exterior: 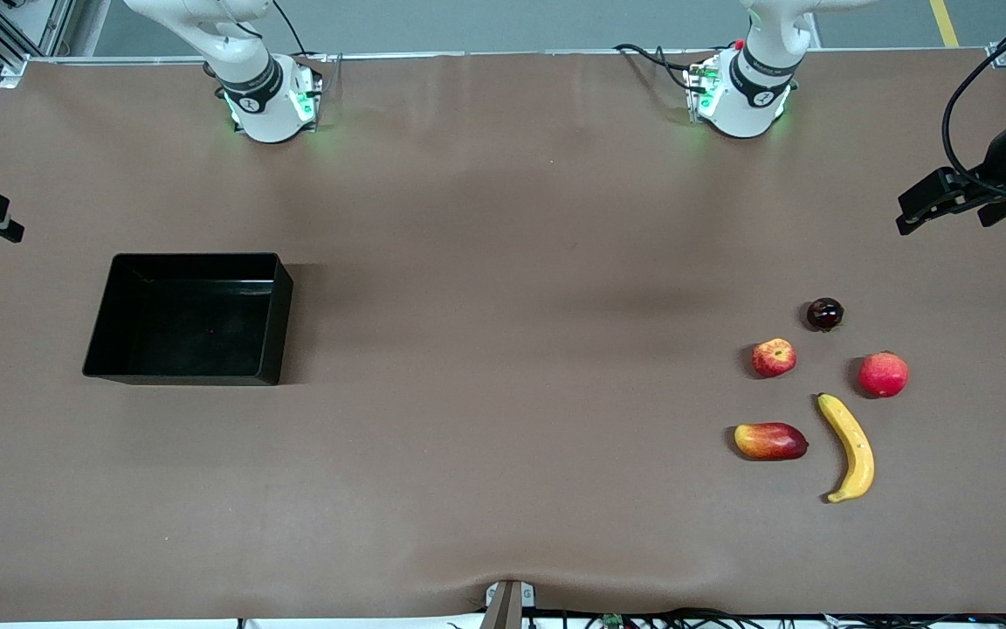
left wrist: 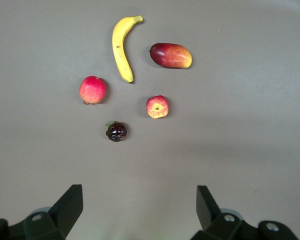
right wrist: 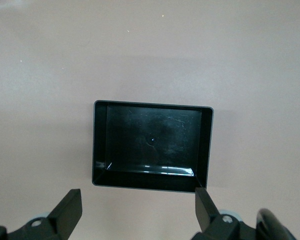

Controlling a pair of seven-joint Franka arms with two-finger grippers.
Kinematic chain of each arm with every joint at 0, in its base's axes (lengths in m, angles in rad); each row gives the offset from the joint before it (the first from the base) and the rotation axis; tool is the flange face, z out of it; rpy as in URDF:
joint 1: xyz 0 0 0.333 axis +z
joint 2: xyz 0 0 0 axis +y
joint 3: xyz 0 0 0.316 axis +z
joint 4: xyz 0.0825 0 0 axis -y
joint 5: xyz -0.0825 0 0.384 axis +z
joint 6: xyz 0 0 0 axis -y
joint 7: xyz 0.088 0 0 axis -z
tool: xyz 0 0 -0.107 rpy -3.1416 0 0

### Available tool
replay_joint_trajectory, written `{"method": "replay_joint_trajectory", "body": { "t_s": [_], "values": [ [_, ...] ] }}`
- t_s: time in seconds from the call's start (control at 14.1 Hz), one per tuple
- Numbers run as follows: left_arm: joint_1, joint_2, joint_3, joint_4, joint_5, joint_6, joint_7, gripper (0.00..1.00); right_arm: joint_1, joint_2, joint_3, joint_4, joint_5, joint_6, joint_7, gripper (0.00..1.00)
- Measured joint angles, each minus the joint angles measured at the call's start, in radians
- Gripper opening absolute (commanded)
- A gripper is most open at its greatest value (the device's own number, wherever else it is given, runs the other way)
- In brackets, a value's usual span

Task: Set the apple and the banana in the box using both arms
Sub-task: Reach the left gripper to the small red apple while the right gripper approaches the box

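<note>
Fruit lies untouched: apple (exterior: pixel 774 357) and banana (exterior: pixel 850 446) near the left gripper (left wrist: pixel 140 210), spread empty above; right gripper (right wrist: pixel 138 212), spread, hovers above the empty box (exterior: pixel 110 310).

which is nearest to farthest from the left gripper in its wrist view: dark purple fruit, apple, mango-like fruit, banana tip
1. Small round dark purple fruit, closest to the open left gripper.
2. Small red-and-yellow apple, beside it.
3. Elongated red-yellow mango-like fruit, past the apple.
4. Long curved yellow banana: its upper tip lies farthest.
</note>
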Motion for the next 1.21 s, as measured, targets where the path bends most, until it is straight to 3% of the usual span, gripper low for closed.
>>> {"method": "replay_joint_trajectory", "body": {
  "t_s": [0.36, 0.57, 0.92, 1.21],
  "values": [
    [0.003, 0.010, 0.006, -0.001, 0.000, -0.004, 0.000, 1.00, 0.001, 0.000, 0.003, 0.001, 0.000, 0.000, 0.000, 1.00],
    [0.023, 0.099, 0.009, -0.007, 0.006, 0.018, 0.001, 1.00, -0.001, 0.000, 0.002, 0.001, 0.000, -0.001, 0.000, 1.00],
    [0.044, 0.336, 0.009, -0.048, 0.085, 0.263, 0.003, 1.00, -0.008, 0.026, -0.002, 0.000, 0.000, -0.003, 0.000, 1.00],
    [0.090, 0.378, 0.011, -0.248, 0.121, 0.578, 0.000, 1.00, -0.009, 0.064, -0.003, -0.002, 0.000, -0.030, 0.000, 1.00]
  ]
}}
